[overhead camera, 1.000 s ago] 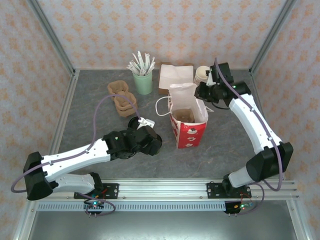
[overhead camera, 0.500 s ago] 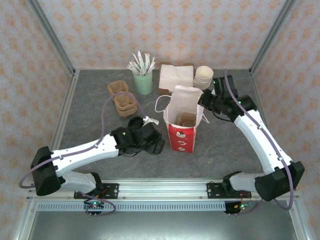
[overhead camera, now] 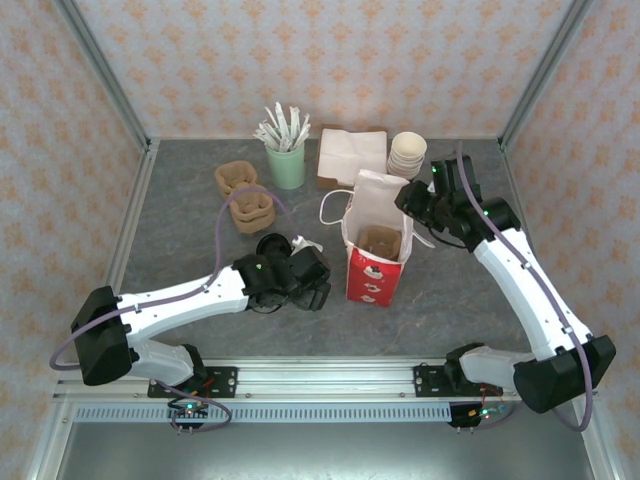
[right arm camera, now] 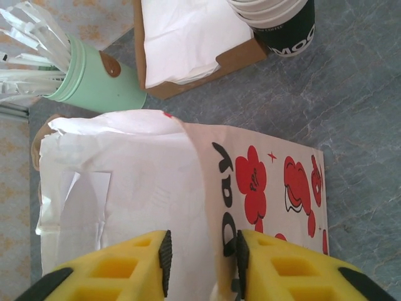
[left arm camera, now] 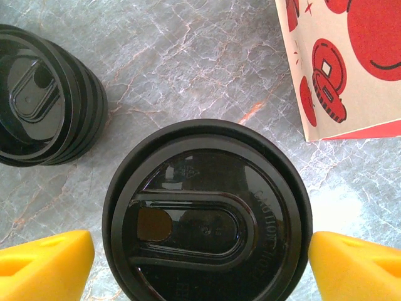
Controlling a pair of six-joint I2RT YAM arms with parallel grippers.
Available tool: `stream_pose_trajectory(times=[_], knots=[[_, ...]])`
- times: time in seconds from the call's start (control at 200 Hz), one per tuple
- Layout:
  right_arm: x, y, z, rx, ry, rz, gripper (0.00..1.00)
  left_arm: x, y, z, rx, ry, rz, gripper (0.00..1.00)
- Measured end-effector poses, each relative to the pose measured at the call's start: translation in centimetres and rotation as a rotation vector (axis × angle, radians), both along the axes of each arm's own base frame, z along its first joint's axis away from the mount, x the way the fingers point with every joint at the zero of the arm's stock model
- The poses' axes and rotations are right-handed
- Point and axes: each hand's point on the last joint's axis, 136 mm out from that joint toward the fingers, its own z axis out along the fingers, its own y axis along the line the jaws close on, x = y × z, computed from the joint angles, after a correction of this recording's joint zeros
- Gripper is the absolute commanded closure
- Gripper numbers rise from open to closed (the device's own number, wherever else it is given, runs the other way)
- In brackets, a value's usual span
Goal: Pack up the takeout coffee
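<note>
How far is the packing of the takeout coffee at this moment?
Done: the paper bag stands open. In hand: the right gripper is opening, clear of its rim, and the left gripper straddles the takeout coffee on the table. Left: grasping it and putting it in the bag.

My top camera sits fixed, high behind both arm bases, tilted down and forward over the whole table [overhead camera: 180,230]; it is my far view. My left wrist camera looks straight down from very near onto the takeout coffee [left arm camera: 207,219]. My left gripper [left arm camera: 200,266] has a finger in each lower corner, the loose lids [left arm camera: 44,113] lie upper left, and a corner of the paper bag [left arm camera: 351,63] upper right. My right wrist camera looks down past my right gripper [right arm camera: 200,263], close over the bag's rim, toward the green cup [right arm camera: 94,84], napkin box [right arm camera: 188,37] and stacked cups [right arm camera: 276,19]. All three views share the bag.
</note>
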Motion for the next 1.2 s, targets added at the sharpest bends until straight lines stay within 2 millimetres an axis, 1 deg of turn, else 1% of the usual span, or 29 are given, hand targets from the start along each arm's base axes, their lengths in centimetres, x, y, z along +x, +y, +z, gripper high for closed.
stream_pose_trajectory(times=[0.295, 0.39, 0.601, 0.771, 1.031, 1.201], knots=[[-0.5, -0.8, 1.0, -0.013, -0.036, -0.025, 0.59, 0.0, 0.0, -0.6, 0.018, 0.011, -0.001, 0.19], [-0.6, -1.0, 1.0, -0.021, -0.033, -0.031, 0.58, 0.0, -0.1, -0.7, 0.018, 0.012, -0.001, 0.21], [-0.7, -1.2, 0.8, -0.034, -0.028, -0.032, 0.58, 0.1, -0.1, -0.7, 0.018, 0.012, 0.000, 0.22], [-0.9, -1.5, 0.8, -0.046, -0.028, -0.034, 0.57, 0.1, -0.3, -0.7, 0.015, 0.010, -0.005, 0.28], [-1.3, -3.2, 1.5, -0.051, -0.043, -0.069, 0.56, 0.2, -0.4, -0.7, 0.011, 0.008, -0.005, 0.32], [-1.7, -4.3, 2.0, -0.057, -0.055, -0.089, 0.52, 0.2, -0.4, -0.7, 0.010, 0.005, -0.004, 0.33]])
